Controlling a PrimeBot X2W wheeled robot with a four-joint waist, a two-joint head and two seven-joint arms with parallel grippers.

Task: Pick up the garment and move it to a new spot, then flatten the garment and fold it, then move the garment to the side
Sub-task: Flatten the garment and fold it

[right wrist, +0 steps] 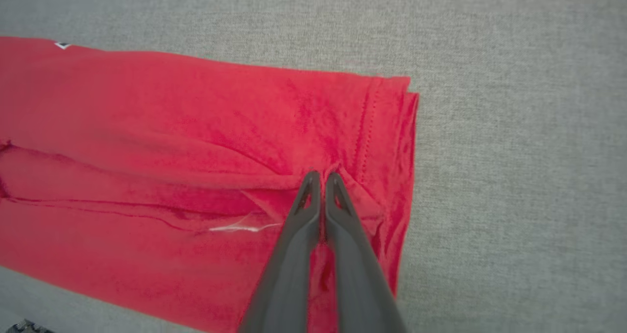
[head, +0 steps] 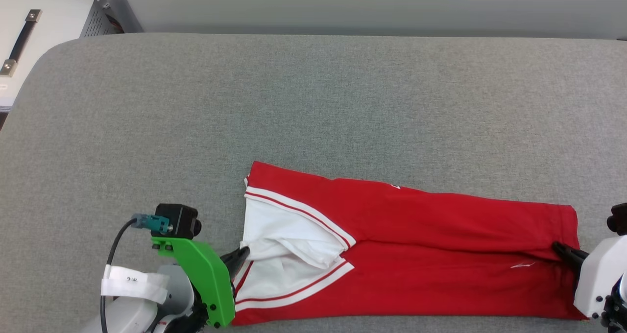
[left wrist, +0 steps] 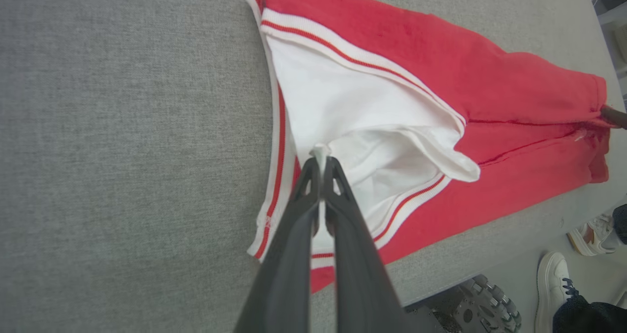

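Observation:
The garment is a red jersey with white sleeves and striped trim, lying folded lengthwise along the near edge of the grey padded table. My left gripper is shut on a pinch of white sleeve cloth at the garment's left end; in the left wrist view that cloth pokes out between the tips of the left gripper. My right gripper is shut on a fold of red cloth near the hem at the right end, seen close in the right wrist view where the gripper bites the garment.
A white cabinet with a black handle stands beyond the table's far left corner. In the left wrist view a person's white shoes and a wheeled base show on the floor past the table's near edge.

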